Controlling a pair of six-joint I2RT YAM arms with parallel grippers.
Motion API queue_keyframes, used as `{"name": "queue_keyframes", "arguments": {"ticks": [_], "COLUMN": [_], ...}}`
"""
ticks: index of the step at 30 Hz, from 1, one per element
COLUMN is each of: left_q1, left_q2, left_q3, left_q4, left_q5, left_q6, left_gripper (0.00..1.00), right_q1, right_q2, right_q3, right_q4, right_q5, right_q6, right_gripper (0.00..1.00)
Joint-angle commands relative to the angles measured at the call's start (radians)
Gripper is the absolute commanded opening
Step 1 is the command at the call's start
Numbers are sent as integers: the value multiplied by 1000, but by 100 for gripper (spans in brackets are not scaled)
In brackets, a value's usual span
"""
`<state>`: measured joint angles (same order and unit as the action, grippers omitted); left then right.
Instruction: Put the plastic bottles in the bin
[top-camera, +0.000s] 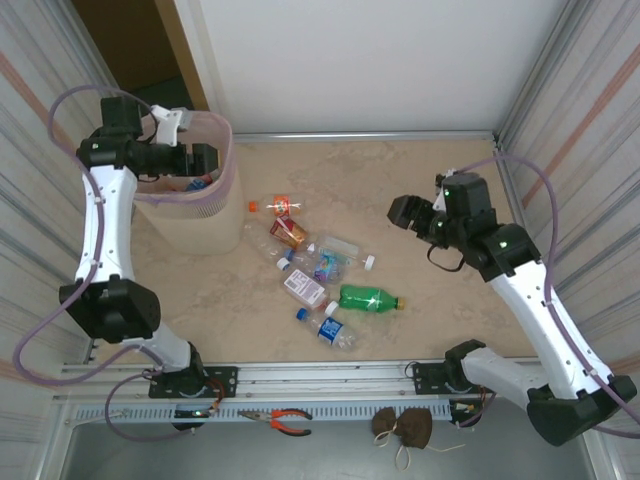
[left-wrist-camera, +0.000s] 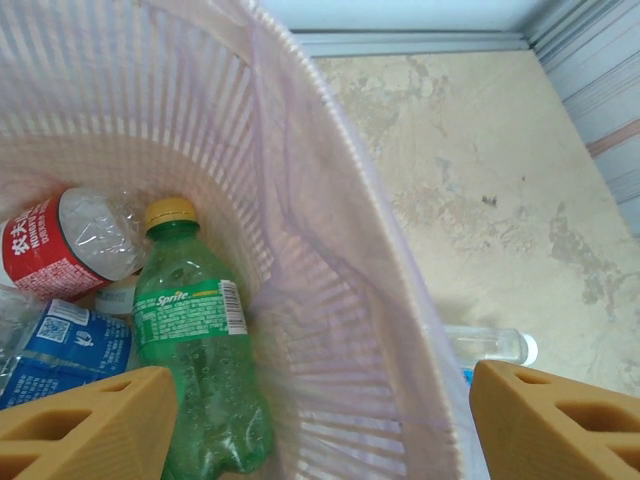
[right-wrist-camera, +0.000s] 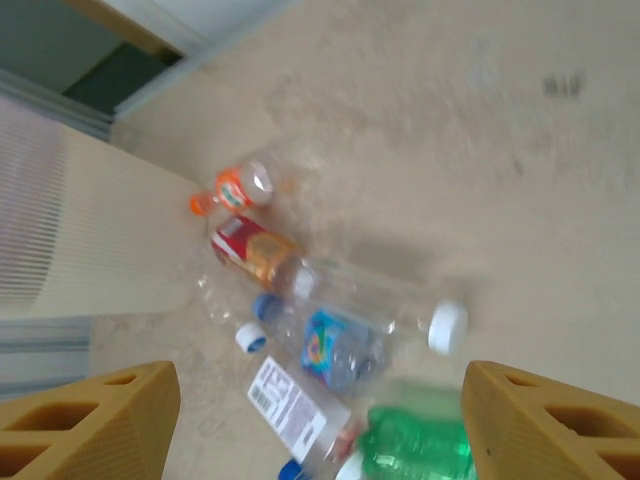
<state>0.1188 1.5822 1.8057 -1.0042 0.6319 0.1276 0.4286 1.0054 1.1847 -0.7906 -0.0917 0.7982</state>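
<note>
The pale pink bin stands at the back left. My left gripper hangs open over its right rim, holding nothing. In the left wrist view the bin's ribbed wall runs between the left gripper's spread fingers. Inside lie a green Sprite bottle, a red-labelled bottle and a blue-labelled one. Several plastic bottles lie loose mid-table, among them a green one and an orange-capped one. My right gripper hovers open to their right, above the table. Its wrist view is blurred, and the right gripper there frames the green bottle and a clear white-capped bottle.
Corrugated metal walls close in the table on the left and right. Red-handled pliers and a brown pouch lie on the near rail in front of the arm bases. Bare table stretches behind the loose bottles.
</note>
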Motion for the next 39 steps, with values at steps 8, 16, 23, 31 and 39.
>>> {"name": "queue_keyframes", "arguments": {"ticks": [8,16,23,31,39], "left_q1": [7,7,8,7,7], "left_q2": [-162,-235,-258,-276,-284], "left_q3": [-144,-211,-241,-240,-241], "left_q4": [187,234,257,258,250], "left_q5": [83,111,117,116,111], "left_q6": [-119,-156,-176,-178,-176], "left_gripper": [77,77,77,77,77], "right_q1": [80,88,88,69,2], "right_q2": [-96,-217,-130,52,126], "right_q3": [-278,-557,-661,-696,-723], "right_q4": [-222,-65,124,309,374], "right_q5": [133,62,-12,-81,-97], "right_q6": [839,1200,1309,1324,1302], "right_gripper": [69,70,70,65,57]}}
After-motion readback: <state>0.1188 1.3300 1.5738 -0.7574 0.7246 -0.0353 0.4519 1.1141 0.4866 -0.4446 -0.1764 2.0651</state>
